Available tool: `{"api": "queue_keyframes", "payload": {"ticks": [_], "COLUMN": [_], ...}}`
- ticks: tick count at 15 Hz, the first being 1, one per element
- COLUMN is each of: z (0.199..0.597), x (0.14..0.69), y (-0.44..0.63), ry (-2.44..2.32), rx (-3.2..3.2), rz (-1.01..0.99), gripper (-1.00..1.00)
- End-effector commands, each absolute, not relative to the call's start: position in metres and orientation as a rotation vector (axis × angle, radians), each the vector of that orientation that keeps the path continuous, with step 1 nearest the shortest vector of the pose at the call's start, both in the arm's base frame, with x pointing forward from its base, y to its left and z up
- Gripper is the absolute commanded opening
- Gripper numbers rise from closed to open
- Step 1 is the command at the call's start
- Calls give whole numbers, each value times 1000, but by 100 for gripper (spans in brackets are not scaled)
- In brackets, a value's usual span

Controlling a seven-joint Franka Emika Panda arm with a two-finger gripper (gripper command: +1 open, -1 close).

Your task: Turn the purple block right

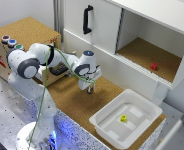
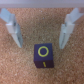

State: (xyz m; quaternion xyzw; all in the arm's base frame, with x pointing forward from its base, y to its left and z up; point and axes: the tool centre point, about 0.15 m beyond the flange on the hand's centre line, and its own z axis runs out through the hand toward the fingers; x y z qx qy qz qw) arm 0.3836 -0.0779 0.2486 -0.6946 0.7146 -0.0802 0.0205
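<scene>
purple block (image 2: 43, 55) between open fingers (image 2: 14, 29)

The purple block (image 2: 43, 54) is a small cube of dark violet colour. Its upper face carries a yellow ring and its front side a short yellow bar. It rests flat and upright on the speckled cork surface (image 2: 22, 65), its edges roughly square to the wrist view's frame. In the exterior view the arm hides it, so its place on the surface cannot be told.
</scene>
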Motion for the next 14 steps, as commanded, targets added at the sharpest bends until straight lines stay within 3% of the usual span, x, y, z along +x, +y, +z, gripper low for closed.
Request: {"api": "queue_keyframes", "payload": {"ticks": [1,5,10,12,14], "z": [300,337,339,332,331], "x": [374,371,354,355,357], "y": [-71,-69,-52,-35,-31], "ry": [2118,1792,1249,859,796], "rx": [-2200,-2526,-2915,-3024,-3068], "rz": [-257,-89,282,254,279], "gripper": [100,100,100,100,100]}}
